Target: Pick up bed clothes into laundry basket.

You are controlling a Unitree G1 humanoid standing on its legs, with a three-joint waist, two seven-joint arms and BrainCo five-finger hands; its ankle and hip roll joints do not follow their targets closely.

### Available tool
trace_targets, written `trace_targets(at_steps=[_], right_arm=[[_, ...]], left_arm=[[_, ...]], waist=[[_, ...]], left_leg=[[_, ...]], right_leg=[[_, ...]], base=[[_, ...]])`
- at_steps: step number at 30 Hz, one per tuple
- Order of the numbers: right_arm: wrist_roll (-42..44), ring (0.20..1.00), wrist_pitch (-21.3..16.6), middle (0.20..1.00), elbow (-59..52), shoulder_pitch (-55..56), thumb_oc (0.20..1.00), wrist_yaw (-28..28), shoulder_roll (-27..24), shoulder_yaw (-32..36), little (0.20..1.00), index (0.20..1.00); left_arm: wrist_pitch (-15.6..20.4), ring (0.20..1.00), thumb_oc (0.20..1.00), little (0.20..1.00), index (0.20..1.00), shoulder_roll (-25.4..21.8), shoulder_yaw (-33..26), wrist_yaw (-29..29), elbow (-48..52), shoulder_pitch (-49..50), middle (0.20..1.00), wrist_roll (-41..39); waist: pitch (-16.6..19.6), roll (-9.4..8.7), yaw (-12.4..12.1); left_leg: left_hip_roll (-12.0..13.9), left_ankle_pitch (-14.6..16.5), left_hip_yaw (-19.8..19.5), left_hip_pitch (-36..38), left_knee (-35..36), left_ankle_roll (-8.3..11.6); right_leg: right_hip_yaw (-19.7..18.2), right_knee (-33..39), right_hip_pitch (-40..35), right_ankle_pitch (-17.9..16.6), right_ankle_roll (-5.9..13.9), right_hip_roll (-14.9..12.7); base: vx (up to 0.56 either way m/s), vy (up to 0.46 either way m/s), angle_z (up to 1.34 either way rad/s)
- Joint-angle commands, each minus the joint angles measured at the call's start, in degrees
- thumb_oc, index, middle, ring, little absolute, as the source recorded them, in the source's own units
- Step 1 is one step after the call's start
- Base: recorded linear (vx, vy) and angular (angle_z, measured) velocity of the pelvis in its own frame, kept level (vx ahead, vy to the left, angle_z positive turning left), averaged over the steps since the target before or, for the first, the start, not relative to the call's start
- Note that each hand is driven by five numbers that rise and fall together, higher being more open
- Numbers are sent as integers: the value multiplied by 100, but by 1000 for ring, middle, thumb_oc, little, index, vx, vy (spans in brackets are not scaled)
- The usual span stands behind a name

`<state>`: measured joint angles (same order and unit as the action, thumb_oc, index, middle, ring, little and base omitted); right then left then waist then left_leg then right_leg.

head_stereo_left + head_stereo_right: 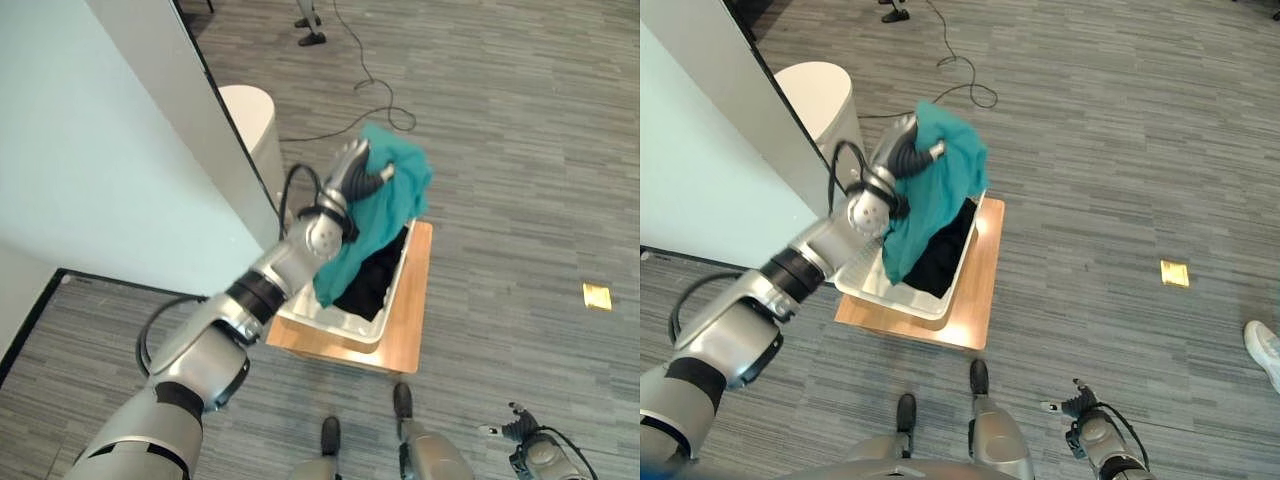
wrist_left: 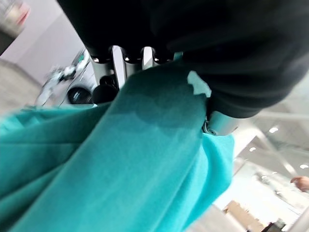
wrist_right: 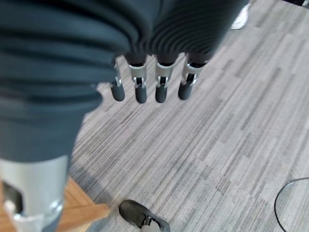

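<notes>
1. No writing or label could be read on anything in the scene; a small yellow tag (image 1: 597, 296) on the floor at the far right was too small to make out.
2. At the far left stood a pale wall panel (image 1: 100, 140), and beside it a white round bin (image 1: 252, 125) on the grey carpet.
3. The left hand (image 1: 362, 172) was raised over the laundry basket (image 1: 350, 322), its fingers (image 2: 118, 60) and thumb clenched on a teal cloth (image 1: 385, 215).
4. The teal cloth was plain and soft, bunched at the hand and hanging in long folds, its lower end reaching down into the basket.
5. The basket was white and rectangular, and it sat on a low wooden stand (image 1: 400, 335). A dark garment (image 1: 372, 275) already lay inside it, partly under the teal cloth.
6. At the lower right the right hand (image 1: 1080, 408) hung low over the carpet, well apart from the basket. Its fingers (image 3: 161, 87) were relaxed and nearly straight, holding nothing.
</notes>
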<state>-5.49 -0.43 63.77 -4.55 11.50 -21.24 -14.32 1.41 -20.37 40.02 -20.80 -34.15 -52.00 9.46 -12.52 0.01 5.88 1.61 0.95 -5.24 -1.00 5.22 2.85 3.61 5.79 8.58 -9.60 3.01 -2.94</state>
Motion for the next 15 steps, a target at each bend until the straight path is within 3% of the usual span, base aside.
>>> trace_targets(at_steps=[1,5,8,9,10,12,15], right_arm=[[301,1000,-84,1000,-90,-32,1000,177,-166,-3,1000,1000],[524,1000,-216,1000,-749,-211,1000,321,-337,120,1000,1000],[263,1000,-249,1000,-1717,-201,1000,516,-657,236,1000,1000],[210,1000,-316,1000,-2600,-96,1000,655,-888,567,1000,1000],[201,1000,-284,1000,-2659,-46,1000,645,-899,591,1000,1000],[704,1000,-404,1000,-3480,215,1000,776,-1046,1367,1000,1000],[604,1000,-410,1000,-4336,356,1000,855,-1355,1900,1000,1000]], left_arm=[[-39,1000,1000,1000,1000,374,-247,-134,-1122,-626,1000,393],[-186,1000,1000,1000,1000,466,-377,-284,-1787,-488,1000,477],[-175,1000,1000,1000,1000,343,-721,-354,-1520,-148,1000,194],[-150,1000,1000,1000,1000,281,-1029,-493,-1065,84,1000,-177],[-165,1000,1000,1000,1000,289,-1029,-489,-1039,104,1000,-178],[-158,1000,1000,1000,1000,200,-1174,-480,-595,248,1000,-399],[-12,1000,1000,1000,1000,-13,-1380,-366,-76,303,1000,-781]], waist=[[-109,-40,-94],[-165,-99,-51],[-168,-104,-68],[-193,-104,-58],[-193,-94,-70],[-167,-54,-24],[-52,5,2]], left_leg=[[221,-54,-36,-275,-22,252],[224,-70,20,-376,-22,250],[231,-41,92,-356,-22,237],[241,-12,122,-319,-22,221],[244,-6,126,-304,-22,221],[263,60,156,-166,-22,203],[287,122,163,-49,-22,202]], right_leg=[[216,-79,-400,816,637,-351],[149,-79,-241,768,650,-336],[78,-79,-210,765,653,-330],[48,-79,-221,773,654,-342],[45,-79,-234,775,654,-338],[-6,-79,-312,801,647,-348],[-9,-79,-409,836,652,-358]], base=[[-61,1,1],[-53,12,3],[-20,23,-22],[-13,10,-20],[-12,21,-7],[1,8,-2],[17,-8,-4]])
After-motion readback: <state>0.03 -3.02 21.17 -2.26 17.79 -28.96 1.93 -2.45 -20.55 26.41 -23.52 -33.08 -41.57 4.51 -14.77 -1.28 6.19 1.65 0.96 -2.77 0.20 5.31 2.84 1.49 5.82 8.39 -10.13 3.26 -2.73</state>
